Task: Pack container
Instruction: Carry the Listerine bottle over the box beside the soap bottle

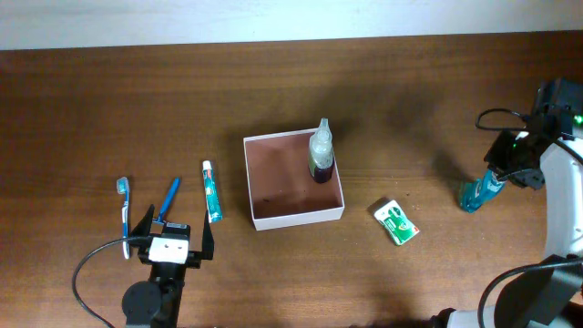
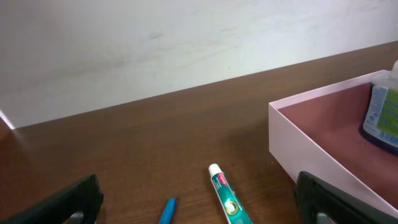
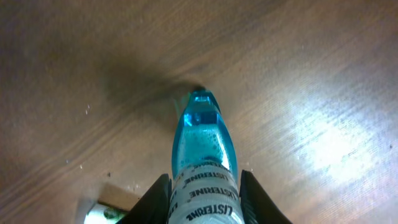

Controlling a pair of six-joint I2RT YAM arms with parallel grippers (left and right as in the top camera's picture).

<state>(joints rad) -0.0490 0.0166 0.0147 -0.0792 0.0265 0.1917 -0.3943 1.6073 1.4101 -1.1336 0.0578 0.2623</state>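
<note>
The right gripper point(image 3: 204, 194) is clamped on a blue mouthwash bottle point(image 3: 203, 143), one dark finger pressed against each side of the white label, jaws only partly apart around it. The bottle's long axis runs straight out from the fingers, slanting down toward the brown wooden table point(image 1: 109, 109). Its far end sits at or just above the wood, and the pictures do not show which. The right arm comes in from the right edge of the table, its wrist bent downward and leftward. The container point(image 1: 301, 216), a square shallow box with white walls and a reddish-brown floor, lies well to this gripper's left, flat on the table with its open side up. Being square it has no long axis, and its sides are turned slightly off the table's edge. A small bottle of dark liquid point(image 1: 321, 155) stands midway along the side of the box nearest the right gripper. A green and white packet point(image 1: 395, 221) lies between box and gripper. The left gripper point(image 1: 176, 232) is spread wide and holds nothing. Its arm reaches in low from the near edge, fingers pointing away. Ahead of its fingers lie a toothbrush point(image 1: 125, 205), a blue stick-like item point(image 1: 168, 199) and a toothpaste tube point(image 1: 211, 191). The container sits ahead and to its right.
</note>
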